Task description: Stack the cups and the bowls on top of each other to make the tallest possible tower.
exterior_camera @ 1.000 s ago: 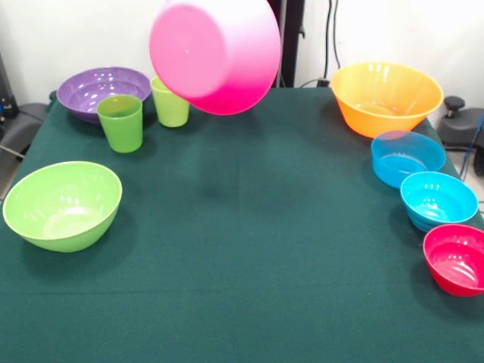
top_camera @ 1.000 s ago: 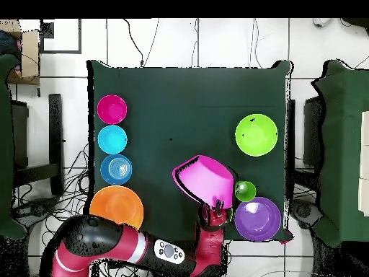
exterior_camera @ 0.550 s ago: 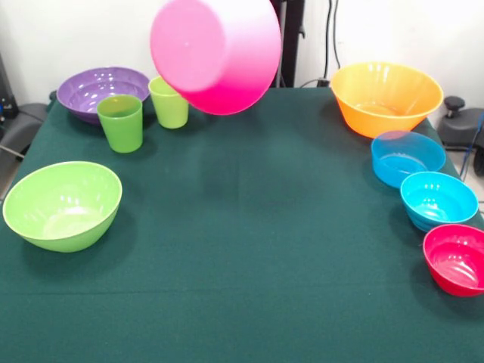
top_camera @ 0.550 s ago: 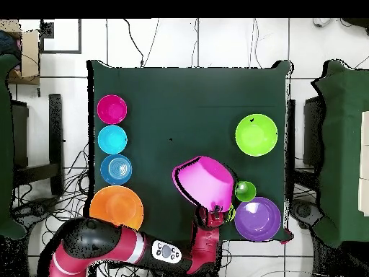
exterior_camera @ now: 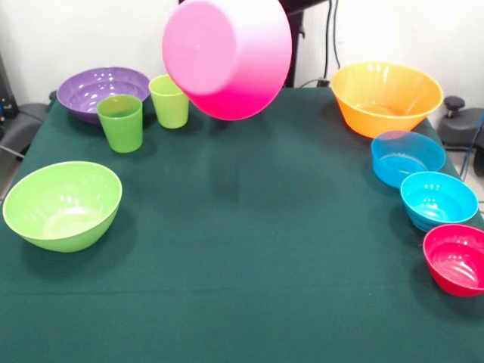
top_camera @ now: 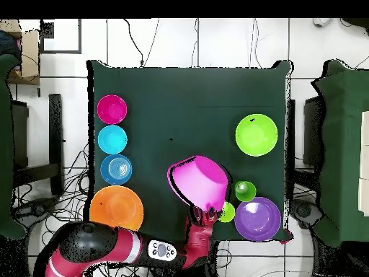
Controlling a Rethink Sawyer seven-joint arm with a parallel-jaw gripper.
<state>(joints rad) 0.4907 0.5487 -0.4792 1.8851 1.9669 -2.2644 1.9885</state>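
Clamped on the rim of the large glossy pink plastic bowl (exterior_camera: 227, 57), the pincer (top_camera: 210, 211) holds it tilted in the air above the green-covered table (exterior_camera: 249, 249). Just beside stand a green plastic tumbler (exterior_camera: 120, 122) and a lime-green tumbler (exterior_camera: 169, 100), near the shallow purple bowl (exterior_camera: 94, 88).

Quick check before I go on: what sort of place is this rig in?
Probably a robotics lab, not a kitchen. A table under dark green cloth stands on a white tiled floor with loose cables lying round it, and plastic bowls line its edges while the arm holds a pink bowl in the air.
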